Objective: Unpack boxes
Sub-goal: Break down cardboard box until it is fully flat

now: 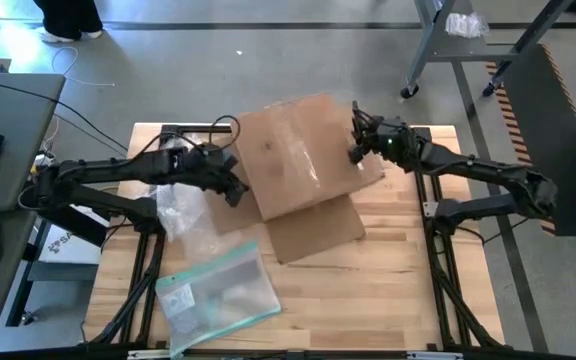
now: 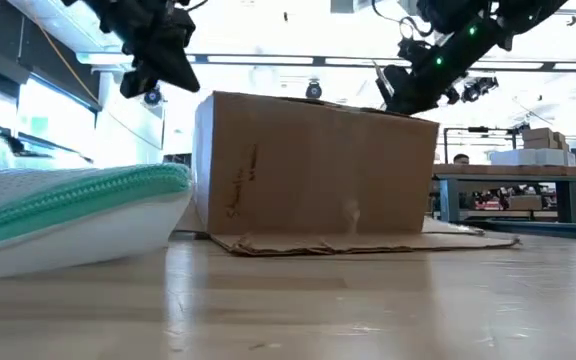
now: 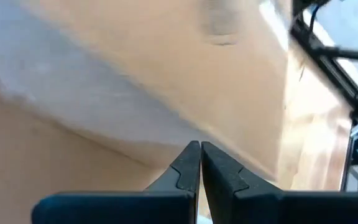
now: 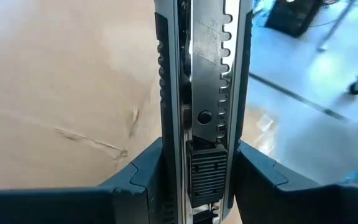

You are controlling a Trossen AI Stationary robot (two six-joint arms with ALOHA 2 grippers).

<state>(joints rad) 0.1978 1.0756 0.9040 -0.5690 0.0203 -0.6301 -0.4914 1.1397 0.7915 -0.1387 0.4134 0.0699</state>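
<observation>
Right wrist view: right gripper [image 4: 201,186] clamps a box cutter [image 4: 201,93] over the box [image 1: 303,155]; keep the blade shallow along the tape. Left gripper [image 3: 199,163] closed, empty, beside it

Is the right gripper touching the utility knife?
Touching. In the right wrist view, the right gripper has both fingers pressed against the sides of the utility knife.

The box cutter [image 4: 204,93] clamped in the right hand [image 4: 201,180] runs off the right wrist view's upper edge, so its blade tip cannot be seen. In the left wrist view the cardboard box [image 3: 166,81] is smeared. Low view crops the pouch [image 2: 58,215] at the left edge
</observation>
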